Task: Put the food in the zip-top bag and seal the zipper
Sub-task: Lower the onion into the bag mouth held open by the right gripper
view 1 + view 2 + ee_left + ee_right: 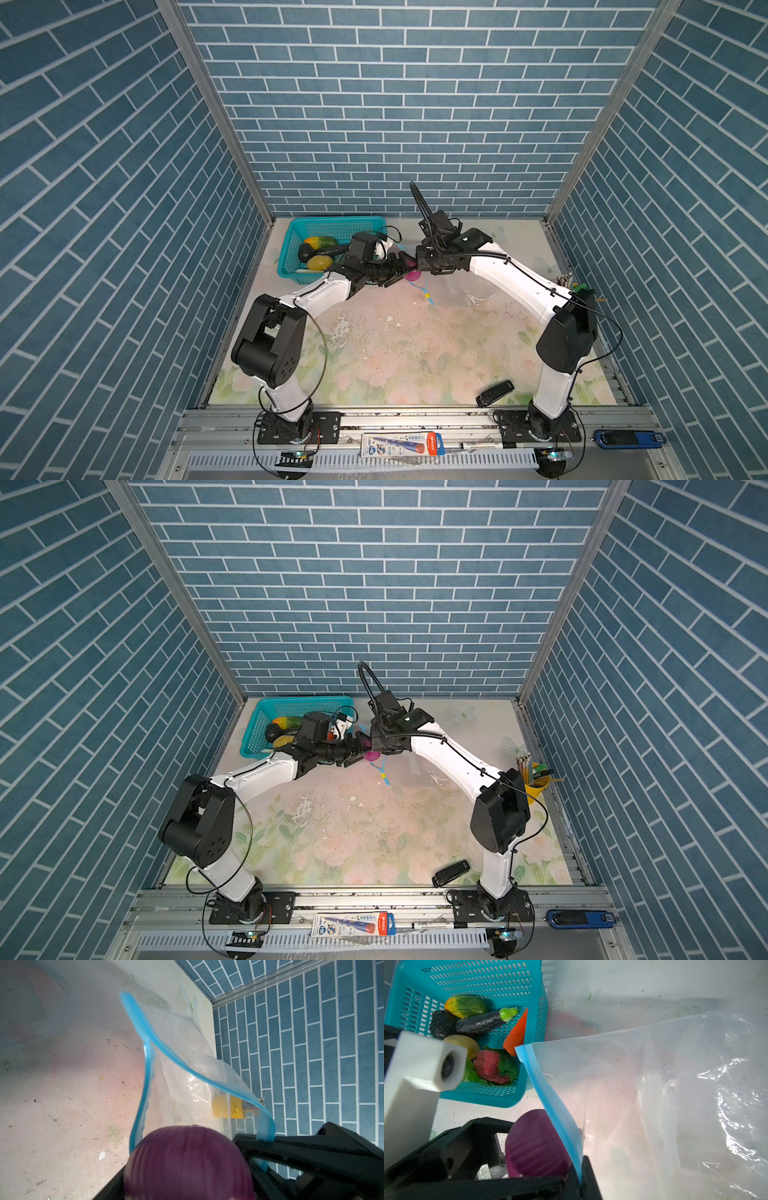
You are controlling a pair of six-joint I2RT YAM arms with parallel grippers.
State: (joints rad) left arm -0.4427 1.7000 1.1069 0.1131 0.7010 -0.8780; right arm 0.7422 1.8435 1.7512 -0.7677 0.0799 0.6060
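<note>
In both top views the two arms meet near the back of the worktop [415, 357], just beside the teal basket [332, 221]. The left gripper [404, 271] brings the purple onion [412, 275] right up against the right gripper [417, 258], and the zip-top bag [471, 293] trails off across the worktop to the right. From the left wrist, the onion fills the foreground, that arm's fingers clamped round it, poised at the gaping mouth. The right arm's fingers [311, 1147] are pinched together on the blue zipper [143, 1068], holding the mouth up. From the right wrist, the onion sits at the lip, not clearly inside, and I can make out nothing in the bag. The carrot [518, 1030], eggplant [477, 1022], red pepper [489, 1068], yellow fruit [467, 1044] and a green-and-yellow piece [467, 1006] lie in the basket. I'd judge this the first item going in, with the rest and the sealing all left to do.
</note>
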